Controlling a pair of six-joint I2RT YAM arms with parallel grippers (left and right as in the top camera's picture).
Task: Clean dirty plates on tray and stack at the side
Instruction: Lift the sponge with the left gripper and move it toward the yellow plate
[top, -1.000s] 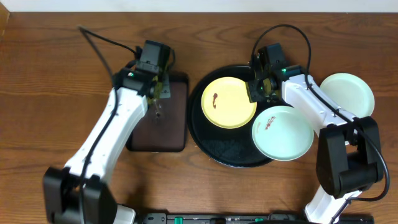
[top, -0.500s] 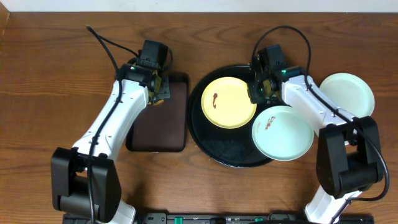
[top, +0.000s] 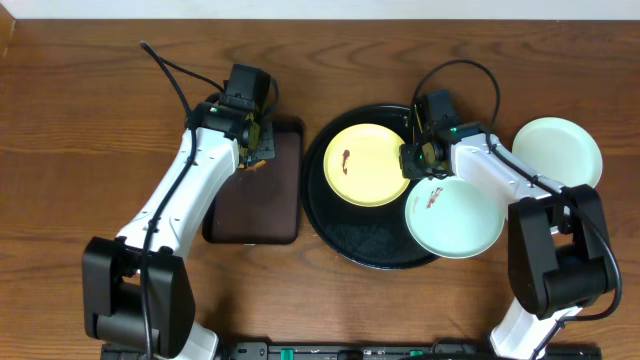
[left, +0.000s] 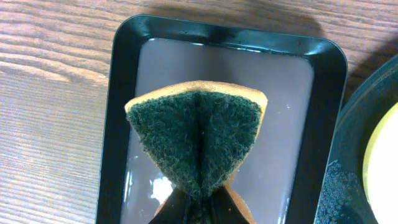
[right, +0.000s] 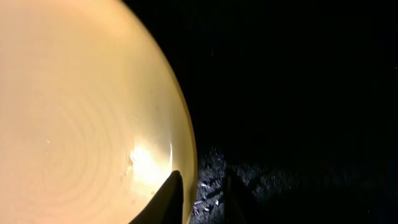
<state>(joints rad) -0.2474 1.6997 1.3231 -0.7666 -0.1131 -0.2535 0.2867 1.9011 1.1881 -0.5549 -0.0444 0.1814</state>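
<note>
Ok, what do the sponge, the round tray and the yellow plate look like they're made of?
Sponge: tan foam with a coarse dark green scouring face, folded double.
Round tray: glossy black, probably plastic or lacquer, going by the sheen on its floor.
Yellow plate: smooth and pale with a soft highlight, either plastic or glazed ceramic.
</note>
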